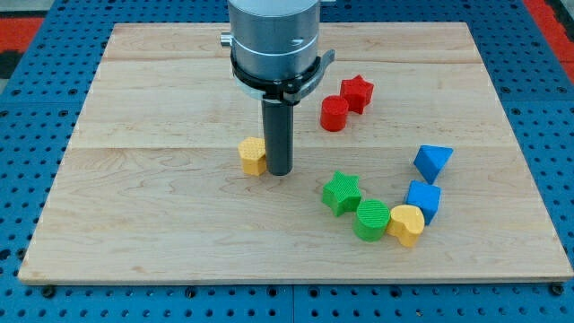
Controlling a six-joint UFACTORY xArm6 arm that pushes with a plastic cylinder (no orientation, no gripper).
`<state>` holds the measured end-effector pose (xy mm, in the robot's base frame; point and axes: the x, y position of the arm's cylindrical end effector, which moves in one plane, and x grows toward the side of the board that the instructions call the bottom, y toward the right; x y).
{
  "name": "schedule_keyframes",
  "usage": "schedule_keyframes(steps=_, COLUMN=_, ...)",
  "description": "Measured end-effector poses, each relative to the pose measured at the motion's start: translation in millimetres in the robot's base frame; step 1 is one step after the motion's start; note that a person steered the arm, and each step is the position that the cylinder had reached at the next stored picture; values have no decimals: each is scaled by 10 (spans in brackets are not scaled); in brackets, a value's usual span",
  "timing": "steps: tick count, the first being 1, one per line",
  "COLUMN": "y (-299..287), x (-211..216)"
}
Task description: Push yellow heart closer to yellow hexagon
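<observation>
The yellow heart (406, 223) lies at the view's lower right, touching the green cylinder (371, 220) on its left and the blue cube (423, 199) above it. The yellow hexagon (253, 155) sits near the board's middle. My tip (280, 170) rests on the board just right of the yellow hexagon, touching or almost touching it, and far to the left of the yellow heart.
A green star (341, 192) lies left of the green cylinder. A blue triangular block (433, 161) sits above the blue cube. A red cylinder (334, 114) and a red star (356, 92) lie at the upper right. The wooden board (134, 224) sits on a blue pegboard.
</observation>
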<state>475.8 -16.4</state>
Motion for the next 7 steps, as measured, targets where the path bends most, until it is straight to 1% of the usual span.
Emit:
schedule_keyframes(steps=1, y=-215, x=-276)
schedule_keyframes(steps=2, y=-294, x=-320)
schedule_keyframes(steps=3, y=787, x=-218)
schedule_keyframes(steps=4, y=1598, x=-126)
schedule_keyframes(steps=5, y=1633, x=-308)
schedule_keyframes(steps=6, y=2289, x=-326)
schedule_keyframes(steps=7, y=2795, x=258)
